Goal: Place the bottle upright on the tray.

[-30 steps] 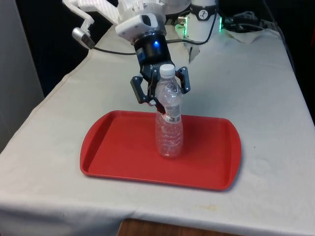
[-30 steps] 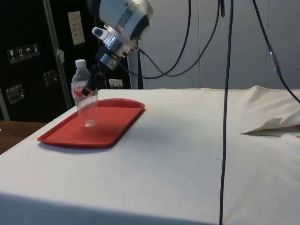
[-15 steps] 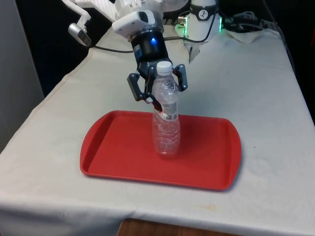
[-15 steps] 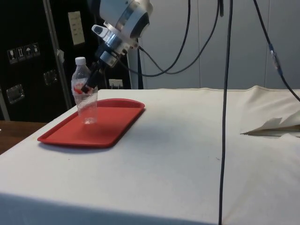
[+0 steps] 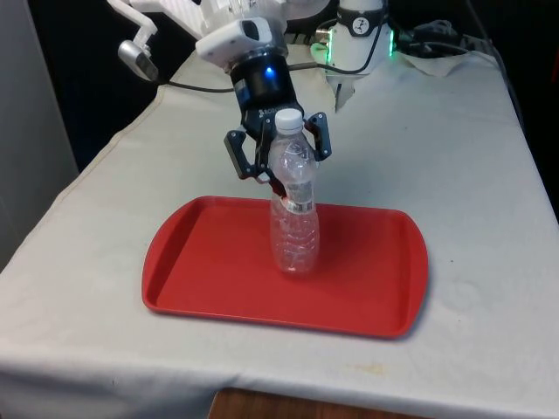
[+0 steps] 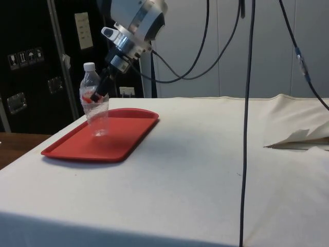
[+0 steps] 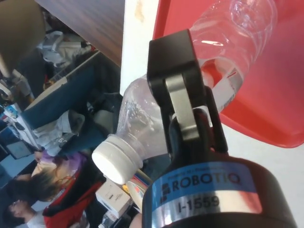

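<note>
Standing upright near the red tray's (image 5: 188, 288) middle, the bottle (image 5: 294, 231) had its long axis vertical; the pincer (image 5: 278, 163) gripped it just below the shoulder.

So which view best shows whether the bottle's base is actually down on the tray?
The front view: the bottle stands upright with its base inside the red tray, the gripper at its upper part. The side view confirms it is upright, seen low across the tray's rim. The wrist view shows the cap and shoulder, with the base at the top edge.
</note>
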Motion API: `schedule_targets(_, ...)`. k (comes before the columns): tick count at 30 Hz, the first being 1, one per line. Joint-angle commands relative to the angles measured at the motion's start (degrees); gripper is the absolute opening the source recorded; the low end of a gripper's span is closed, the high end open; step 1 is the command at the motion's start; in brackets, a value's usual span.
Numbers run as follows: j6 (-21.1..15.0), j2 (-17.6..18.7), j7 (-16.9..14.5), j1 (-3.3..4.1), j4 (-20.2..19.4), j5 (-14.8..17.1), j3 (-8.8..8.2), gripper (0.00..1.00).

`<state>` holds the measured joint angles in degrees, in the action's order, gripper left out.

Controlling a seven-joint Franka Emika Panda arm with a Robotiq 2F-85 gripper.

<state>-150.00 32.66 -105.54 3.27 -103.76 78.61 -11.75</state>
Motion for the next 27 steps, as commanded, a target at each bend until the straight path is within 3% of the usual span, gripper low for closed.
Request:
schedule_targets(1, 0.1, 0.1, 1.4, 0.4, -0.4, -1.4, -0.46, 0.0)
schedule_targets(7, 0.5, 0.1, 0.9, 0.0, 0.0, -0.5, -0.29, 0.0)
schedule_targets(8, 0.5, 0.2, 1.9, 0.29, -0.3, -1.4, -0.63, 0.0)
schedule_targets(27, 0.8, 0.6, 0.9, 0.06, 0.4, -0.1, -0.23, 0.0)
